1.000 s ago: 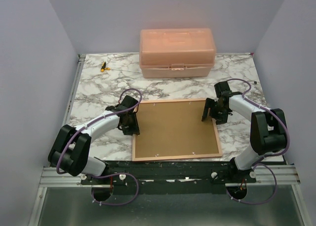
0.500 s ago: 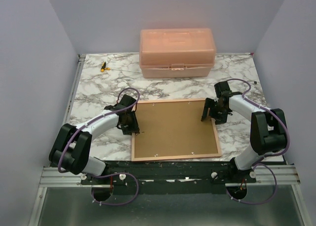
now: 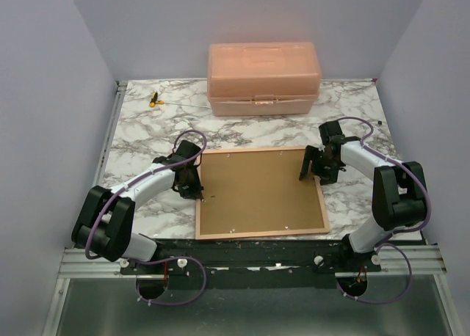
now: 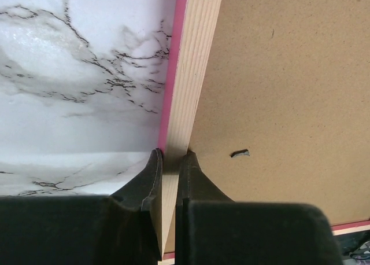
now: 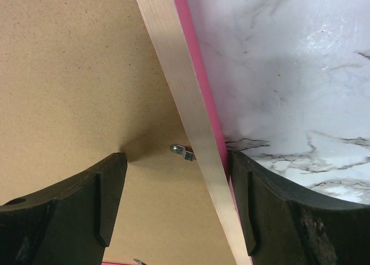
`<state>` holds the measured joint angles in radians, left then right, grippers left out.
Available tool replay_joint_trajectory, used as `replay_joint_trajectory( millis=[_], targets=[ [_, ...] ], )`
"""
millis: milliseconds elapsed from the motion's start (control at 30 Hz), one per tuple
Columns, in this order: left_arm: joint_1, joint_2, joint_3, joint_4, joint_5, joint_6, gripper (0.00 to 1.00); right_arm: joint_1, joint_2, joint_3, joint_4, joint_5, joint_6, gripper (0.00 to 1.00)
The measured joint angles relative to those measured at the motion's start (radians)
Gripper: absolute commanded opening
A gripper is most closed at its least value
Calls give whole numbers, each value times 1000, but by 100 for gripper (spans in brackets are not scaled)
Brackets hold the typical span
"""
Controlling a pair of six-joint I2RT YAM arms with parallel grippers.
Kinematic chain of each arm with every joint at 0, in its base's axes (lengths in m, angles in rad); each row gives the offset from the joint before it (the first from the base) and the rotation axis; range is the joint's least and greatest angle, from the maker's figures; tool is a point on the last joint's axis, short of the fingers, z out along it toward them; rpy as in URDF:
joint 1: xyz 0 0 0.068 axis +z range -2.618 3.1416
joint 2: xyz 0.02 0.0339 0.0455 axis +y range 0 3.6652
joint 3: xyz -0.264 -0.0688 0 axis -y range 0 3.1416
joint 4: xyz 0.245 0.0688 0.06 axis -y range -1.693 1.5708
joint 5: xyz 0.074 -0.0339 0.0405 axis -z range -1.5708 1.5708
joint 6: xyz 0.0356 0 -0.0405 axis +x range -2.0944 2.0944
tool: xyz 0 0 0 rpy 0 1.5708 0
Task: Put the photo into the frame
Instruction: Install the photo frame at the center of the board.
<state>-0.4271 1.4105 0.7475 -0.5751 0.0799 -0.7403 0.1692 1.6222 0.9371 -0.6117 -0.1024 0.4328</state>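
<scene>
From the top external view, the frame (image 3: 261,235) lies flat on the near half of the marble table (image 3: 147,134). Its one brown backing board (image 3: 261,193) faces up and fills it.

Beyond the frame's far edge and well apart from it stands one salmon-pink lidded box (image 3: 263,78). Farther off, past the frame's far left corner, lies one small yellow-and-black tool (image 3: 153,98); it is too small to identify.

Two arms reach in, one from each side of the frame. The left gripper (image 3: 192,188) sits at the frame's left rail, about halfway along it. The right gripper (image 3: 312,167) sits over the frame's right rail near the far corner.

In the left wrist view, the left gripper (image 4: 170,161) is clamped on the frame (image 4: 196,74). One finger is on the pink outer side above the table (image 4: 75,74), the other on the inner side over the backing board (image 4: 289,103). One small metal tab (image 4: 240,154) lies on the board just inside the rail, near the inner finger.

In the right wrist view, the right gripper (image 5: 176,157) is spread wide and grips nothing. It straddles the frame (image 5: 173,62), with one finger over the backing board (image 5: 69,74) and the other over the table (image 5: 289,56). Between the fingers, one metal tab (image 5: 182,151) sits against the rail's inner side. A second is cut off by the picture's bottom edge.
</scene>
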Motion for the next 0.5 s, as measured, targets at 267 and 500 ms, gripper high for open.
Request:
replay_joint_trajectory(
  millis=[267,500],
  targets=[
    [0,-26,-20,21,3,15,0,0,0,0,0,-1,-2,78],
    [2,-64,-26,14,9,17,49,0,-1,0,0,-4,-7,78]
  ],
)
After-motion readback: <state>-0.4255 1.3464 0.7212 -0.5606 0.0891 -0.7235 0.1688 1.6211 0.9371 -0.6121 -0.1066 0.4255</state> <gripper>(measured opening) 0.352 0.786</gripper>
